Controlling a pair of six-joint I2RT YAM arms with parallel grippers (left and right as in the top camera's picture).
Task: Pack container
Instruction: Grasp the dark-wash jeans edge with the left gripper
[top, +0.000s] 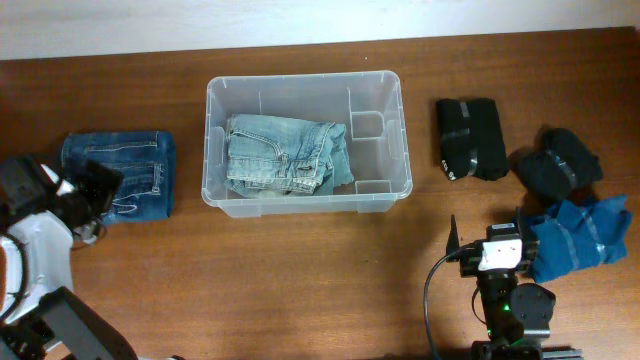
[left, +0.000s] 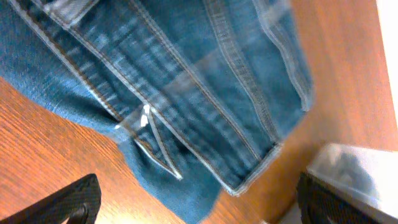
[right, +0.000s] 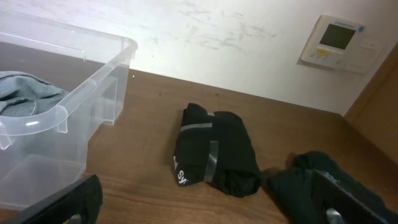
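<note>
From above, the container sat mid-table with pale jeans folded in its left part. The left gripper hung over the left edge of the dark jeans, which lay left of the container and apart from it. The right gripper stood to the container's right and nearer the front, just beside a blue garment.

The left wrist camera showed jaws spread wide above the denim, holding nothing, with the container's corner off to the right. I judged a pinch there might catch only the top layer, so the fold would fall open and drape over the rim.

The right wrist camera showed wide, empty jaws too, the container to the left and a black bundle ahead. A careless reach across could knock the container's wall.
</note>
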